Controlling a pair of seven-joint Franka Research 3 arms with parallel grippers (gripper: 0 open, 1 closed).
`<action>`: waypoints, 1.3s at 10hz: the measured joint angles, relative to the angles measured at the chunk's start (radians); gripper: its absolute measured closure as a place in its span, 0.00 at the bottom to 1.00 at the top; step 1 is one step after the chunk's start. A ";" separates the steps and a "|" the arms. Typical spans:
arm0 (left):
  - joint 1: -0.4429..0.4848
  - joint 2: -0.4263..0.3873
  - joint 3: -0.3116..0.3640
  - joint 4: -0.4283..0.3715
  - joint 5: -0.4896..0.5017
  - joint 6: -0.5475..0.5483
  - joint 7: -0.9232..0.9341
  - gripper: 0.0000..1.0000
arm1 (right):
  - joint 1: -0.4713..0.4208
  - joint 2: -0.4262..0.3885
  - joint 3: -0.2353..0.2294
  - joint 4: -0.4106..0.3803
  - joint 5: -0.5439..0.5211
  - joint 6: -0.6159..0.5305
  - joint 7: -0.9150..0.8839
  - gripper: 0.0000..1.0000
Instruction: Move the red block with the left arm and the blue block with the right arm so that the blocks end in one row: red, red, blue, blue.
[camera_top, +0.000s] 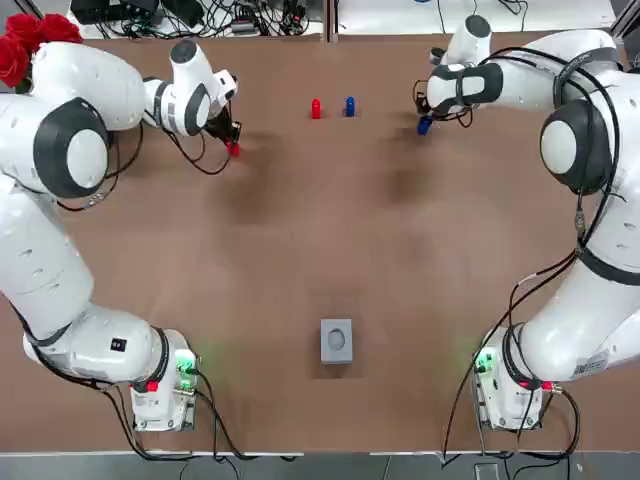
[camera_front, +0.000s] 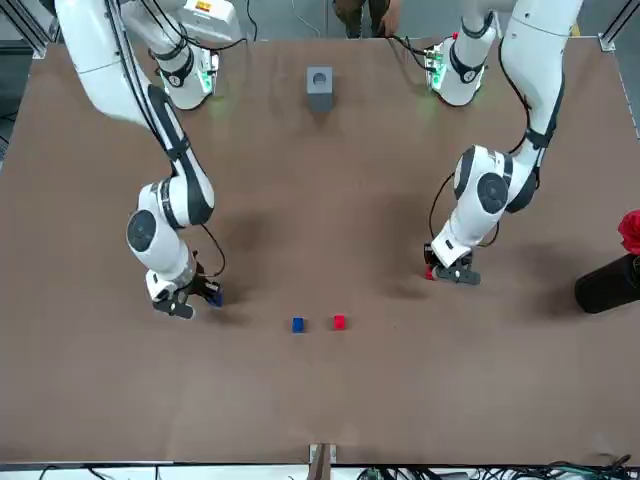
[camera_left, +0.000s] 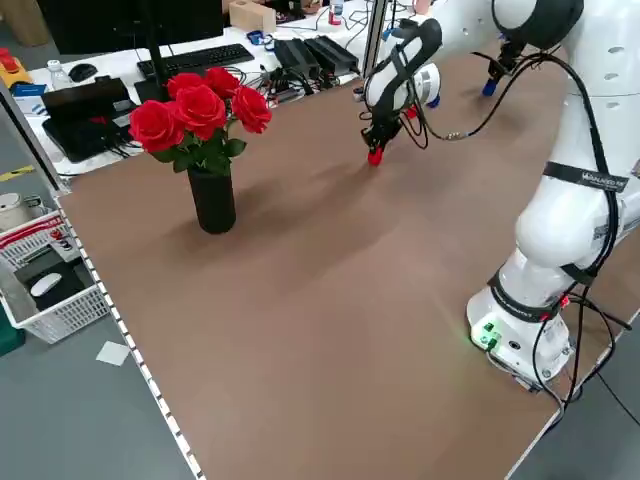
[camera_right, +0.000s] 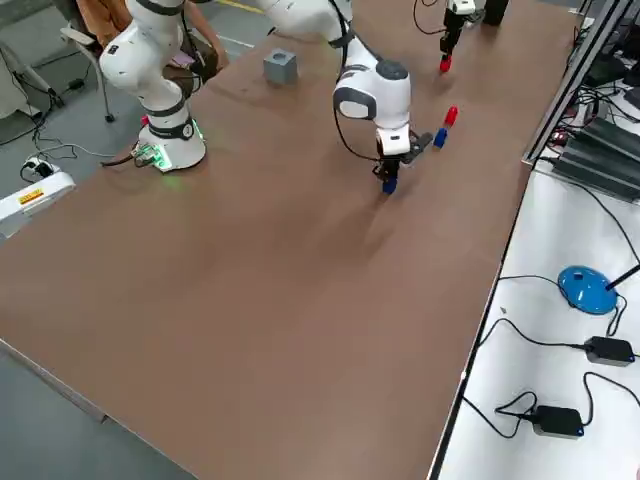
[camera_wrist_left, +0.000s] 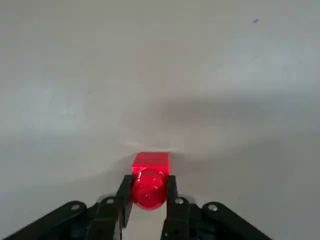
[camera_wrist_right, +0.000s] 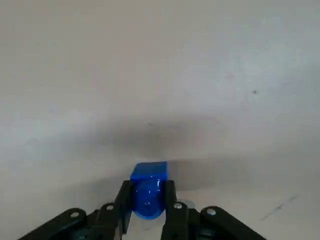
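the left gripper (camera_top: 232, 144) is clenched on the held red block (camera_wrist_left: 149, 181), low at the table (camera_top: 320, 240) in its far left part (whether the block touches the surface cannot be told). the right gripper (camera_top: 425, 123) grasps the held blue block (camera_wrist_right: 148, 192) the same way, low in the far right part. between the two, closer to the far edge, the loose red block (camera_top: 316, 108) and the loose blue block (camera_top: 349, 105) stand just beside each other but apart, red on the robot's left. bare brown table lies between each held block and this pair, and nothing stands in those gaps. the far edge runs near behind the loose pair, with cables and a keyboard on the desk beyond it. a vase of roses (camera_left: 212, 195) stands at the far left corner, outside the left arm, well apart from the blocks. a grey box (camera_top: 336, 340) sits mid-table on the near side between the arm bases, well apart from everything
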 joint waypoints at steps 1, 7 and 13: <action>-0.022 0.026 0.000 0.041 0.000 -0.007 -0.001 0.70 | 0.002 0.015 0.018 0.030 -0.045 -0.023 0.068 0.70; -0.108 0.181 0.000 0.299 0.000 -0.117 -0.121 0.70 | 0.016 0.118 0.074 0.218 -0.100 -0.133 0.184 0.70; -0.196 0.323 0.008 0.556 0.000 -0.235 -0.304 0.70 | 0.030 0.186 0.111 0.345 -0.187 -0.227 0.265 0.70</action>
